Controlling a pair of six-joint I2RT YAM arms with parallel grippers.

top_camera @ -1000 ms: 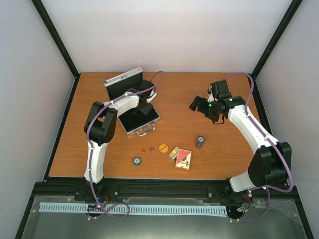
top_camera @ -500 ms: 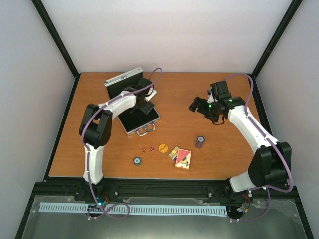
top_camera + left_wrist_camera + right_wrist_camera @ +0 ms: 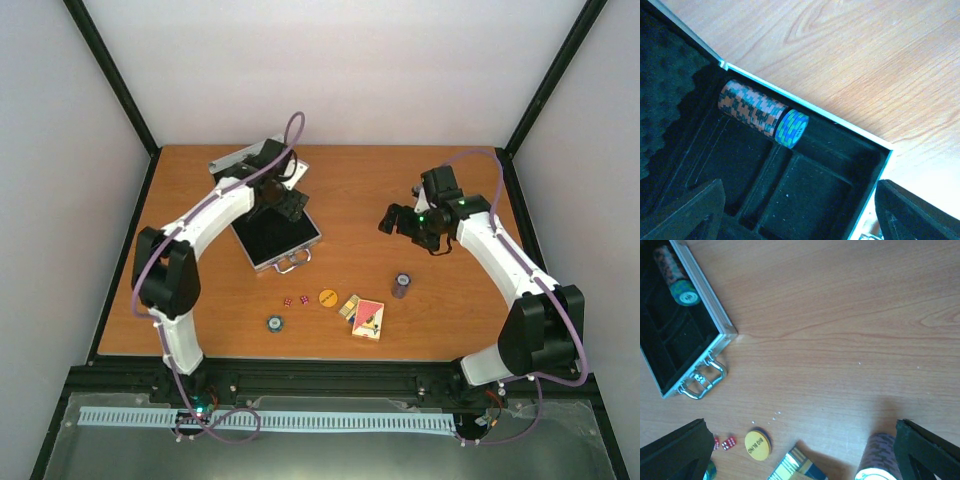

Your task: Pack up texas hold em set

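The silver case (image 3: pixel 283 248) lies open at the back left, its lid (image 3: pixel 240 160) tipped back. My left gripper (image 3: pixel 285 207) hovers over it, open and empty. In the left wrist view (image 3: pixel 800 222) an orange-and-black chip stack (image 3: pixel 751 108) and blue chips (image 3: pixel 792 129) lie in the case's black tray (image 3: pixel 815 190). My right gripper (image 3: pixel 394 217) is open and empty above the table (image 3: pixel 800 465). A dark chip stack (image 3: pixel 401 285) (image 3: pixel 881 456), the orange button (image 3: pixel 327 297) (image 3: pixel 757 444), red dice (image 3: pixel 295 299) (image 3: pixel 729 442), card decks (image 3: pixel 367 318) and loose blue chips (image 3: pixel 274 323) lie on the table.
The case's metal handle (image 3: pixel 702 382) points toward the near side. Black frame posts and pale walls close in the wooden table (image 3: pixel 450 320). The loose pieces sit in a row near the front middle.
My left arm has stretched out, its elbow swinging left, and its gripper has shifted slightly back over the case. The right arm has barely moved.
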